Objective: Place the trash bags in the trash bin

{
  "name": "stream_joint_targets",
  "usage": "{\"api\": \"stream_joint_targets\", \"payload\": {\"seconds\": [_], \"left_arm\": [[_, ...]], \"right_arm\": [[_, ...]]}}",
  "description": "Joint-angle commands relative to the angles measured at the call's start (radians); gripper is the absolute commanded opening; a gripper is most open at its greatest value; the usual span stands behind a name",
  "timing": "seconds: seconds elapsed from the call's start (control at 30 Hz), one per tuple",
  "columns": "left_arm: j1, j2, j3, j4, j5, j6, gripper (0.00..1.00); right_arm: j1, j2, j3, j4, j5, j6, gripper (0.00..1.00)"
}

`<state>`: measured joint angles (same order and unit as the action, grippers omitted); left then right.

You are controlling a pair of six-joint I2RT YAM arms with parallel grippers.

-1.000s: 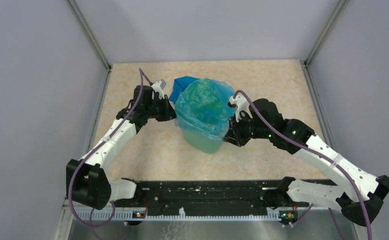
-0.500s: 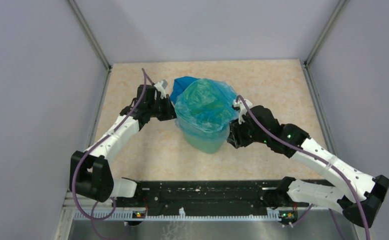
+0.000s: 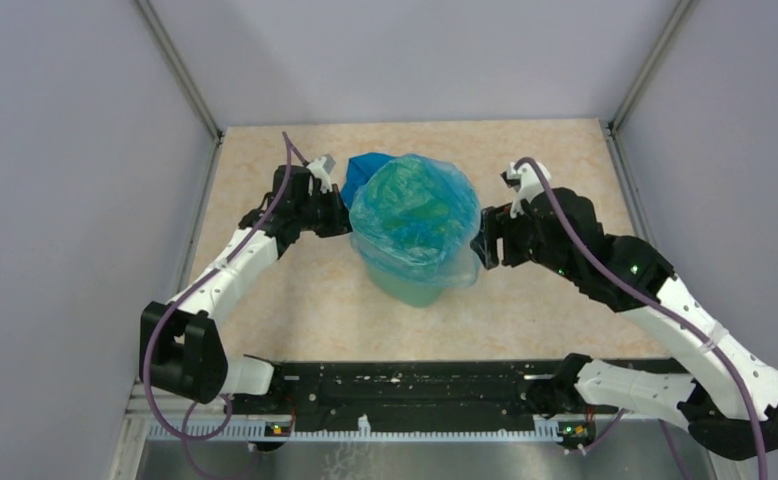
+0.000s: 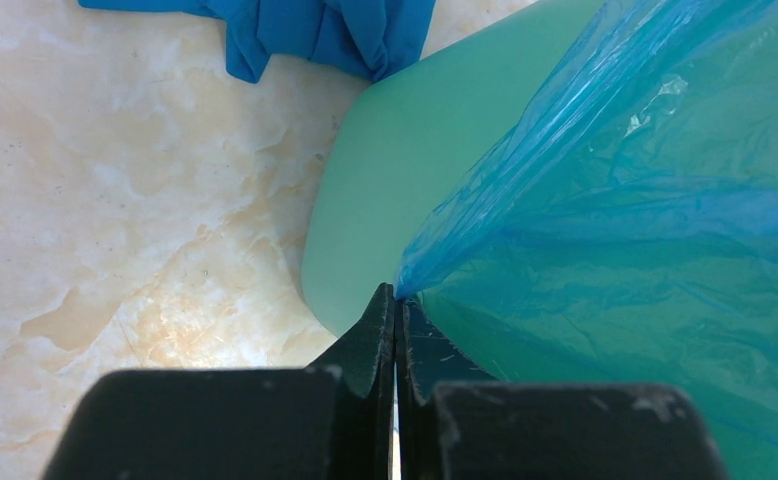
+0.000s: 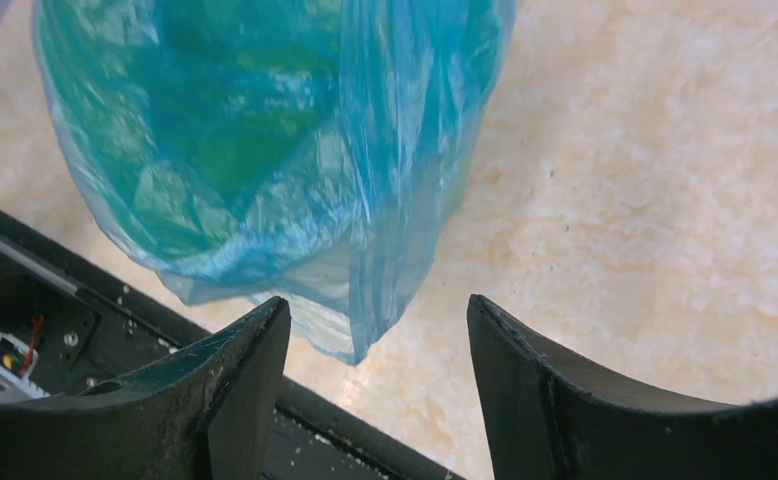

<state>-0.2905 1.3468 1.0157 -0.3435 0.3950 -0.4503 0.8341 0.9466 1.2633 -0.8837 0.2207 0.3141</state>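
Beige marbled tabletop (image 3: 565, 170), grey walls on three sides. Trash bin (image 3: 410, 287) stands at centre of the top view, upright. Light-blue trash bag (image 3: 410, 210) sits in it, mouth pulled over the rim and film puffed up above the opening. Its hem hangs down the outside wall, lowest at the lower right.

Left gripper (image 3: 340, 215) is at the bin's left side. In the left wrist view its fingers (image 4: 370, 330) are pressed together with no gap, and the bag film (image 4: 645, 200) runs down to a point right at the tips, so it is pinching the bag edge against the bin wall (image 4: 385, 170).

Right gripper (image 3: 482, 240) is just beside the bag's right side. In the right wrist view its jaws are spread wide and hold nothing. A loose corner of the bag (image 5: 265, 150) hangs in the gap beyond the tips; cannot tell if it touches.

Dark-blue crumpled item (image 3: 365, 168) lies on the table at the bin's upper left, just beside it.
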Motion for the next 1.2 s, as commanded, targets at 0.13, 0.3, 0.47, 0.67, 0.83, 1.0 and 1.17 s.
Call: {"api": "stream_joint_targets", "payload": {"seconds": [0.13,0.3,0.47,0.67,0.83,1.0,1.17], "left_arm": [[0.001,0.007,0.048,0.04,0.002,0.007,0.0],[0.001,0.008,0.06,0.036,-0.004,0.015,0.0],[0.001,0.018,0.075,0.036,-0.003,0.017,0.0],[0.001,0.026,0.088,0.034,0.001,0.021,0.0],[0.001,0.029,0.092,0.031,0.001,0.024,0.0],[0.001,0.026,0.095,0.026,0.002,0.027,0.0],[0.001,0.026,0.095,0.025,-0.001,0.03,0.0]], "right_arm": [[0.005,0.201,0.228,0.02,0.147,-0.079,0.6],[0.005,0.324,0.322,0.041,0.165,-0.138,0.53],[0.01,0.415,0.394,0.036,0.212,-0.177,0.51],[0.04,0.493,0.452,0.011,0.308,-0.207,0.52],[0.071,0.552,0.496,-0.013,0.374,-0.225,0.54],[0.084,0.599,0.521,-0.037,0.459,-0.244,0.53],[0.085,0.611,0.525,-0.032,0.501,-0.239,0.42]]}}
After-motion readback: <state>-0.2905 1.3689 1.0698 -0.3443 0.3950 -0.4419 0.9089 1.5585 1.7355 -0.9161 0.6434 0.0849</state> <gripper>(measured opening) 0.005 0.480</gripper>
